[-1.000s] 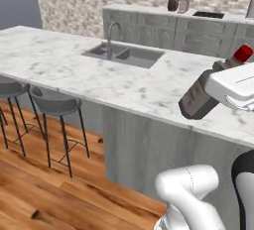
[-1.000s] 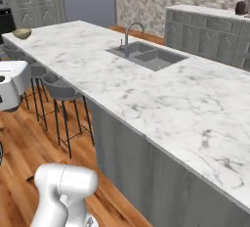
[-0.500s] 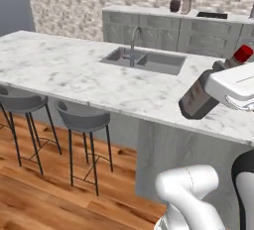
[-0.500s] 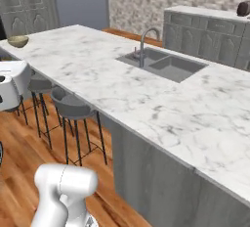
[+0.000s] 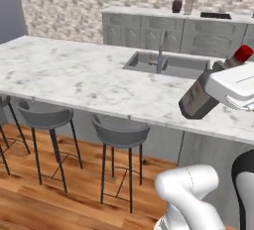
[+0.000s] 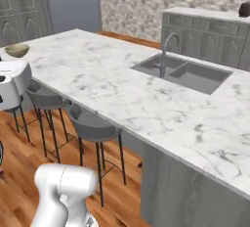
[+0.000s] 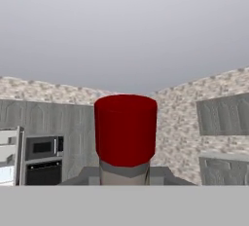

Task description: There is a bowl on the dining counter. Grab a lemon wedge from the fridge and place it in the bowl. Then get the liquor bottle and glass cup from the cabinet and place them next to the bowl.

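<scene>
A dark liquor bottle (image 5: 200, 96) with a red cap (image 5: 243, 54) hangs tilted over the marble dining counter (image 5: 74, 75), at the right of the left base view. My gripper (image 5: 219, 82) is shut on its upper body. The hand view looks up along the bottle at the red cap (image 7: 125, 130). A small tan bowl (image 6: 16, 50) sits on the counter's far left end in the right base view, just above my white hand (image 6: 11, 85) in the image. The lemon wedge and the glass cup are out of view.
A sink with a faucet (image 5: 165, 64) is set into the counter just left of the bottle. Grey bar stools (image 5: 119, 136) (image 5: 45, 118) stand along the near side on a wooden floor. Cabinets and a dark jar (image 5: 177, 6) line the back wall.
The whole picture has shifted, so the base has driven along the counter. The sink sits further right and the bowl looks nearer. The bottle stays in the same grip.
</scene>
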You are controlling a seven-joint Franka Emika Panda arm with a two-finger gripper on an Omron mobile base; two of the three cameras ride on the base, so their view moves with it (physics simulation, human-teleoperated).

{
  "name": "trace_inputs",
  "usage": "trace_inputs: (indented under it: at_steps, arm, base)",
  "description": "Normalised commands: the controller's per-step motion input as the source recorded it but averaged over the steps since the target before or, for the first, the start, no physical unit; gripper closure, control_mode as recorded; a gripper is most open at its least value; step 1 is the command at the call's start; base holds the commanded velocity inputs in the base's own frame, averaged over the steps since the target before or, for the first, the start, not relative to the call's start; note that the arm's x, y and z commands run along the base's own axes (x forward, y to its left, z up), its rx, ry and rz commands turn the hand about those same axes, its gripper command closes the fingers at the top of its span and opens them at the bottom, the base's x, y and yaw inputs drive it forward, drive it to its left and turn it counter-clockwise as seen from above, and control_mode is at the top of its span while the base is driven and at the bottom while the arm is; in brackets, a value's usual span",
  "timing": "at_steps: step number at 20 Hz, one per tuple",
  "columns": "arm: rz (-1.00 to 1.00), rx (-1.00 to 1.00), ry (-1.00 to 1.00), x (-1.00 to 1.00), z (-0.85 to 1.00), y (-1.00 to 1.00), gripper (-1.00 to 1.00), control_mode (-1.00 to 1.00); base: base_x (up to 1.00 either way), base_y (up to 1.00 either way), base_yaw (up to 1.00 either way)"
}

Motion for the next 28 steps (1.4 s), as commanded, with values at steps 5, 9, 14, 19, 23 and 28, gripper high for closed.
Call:
trace_inputs:
  at_steps: [5, 9, 14, 19, 23, 28]
  arm:
    - [0.0, 0.0, 0.0, 0.0, 0.0, 0.0, 1.0, 1.0]
    - [0.0, 0.0, 0.0, 0.0, 0.0, 0.0, 1.0, 1.0]
    - [0.0, 0.0, 0.0, 0.0, 0.0, 0.0, 1.0, 1.0]
    - [0.0, 0.0, 0.0, 0.0, 0.0, 0.0, 1.0, 1.0]
    - [0.0, 0.0, 0.0, 0.0, 0.0, 0.0, 1.0, 1.0]
    - [0.0, 0.0, 0.0, 0.0, 0.0, 0.0, 1.0, 1.0]
  base:
    - [0.66, 1.0, -0.2]
    - [0.66, 1.0, -0.2]
    - [0.66, 1.0, -0.2]
    - [0.67, 1.0, -0.2]
    - [0.68, 1.0, -0.2]
    - [0.68, 1.0, -0.2]
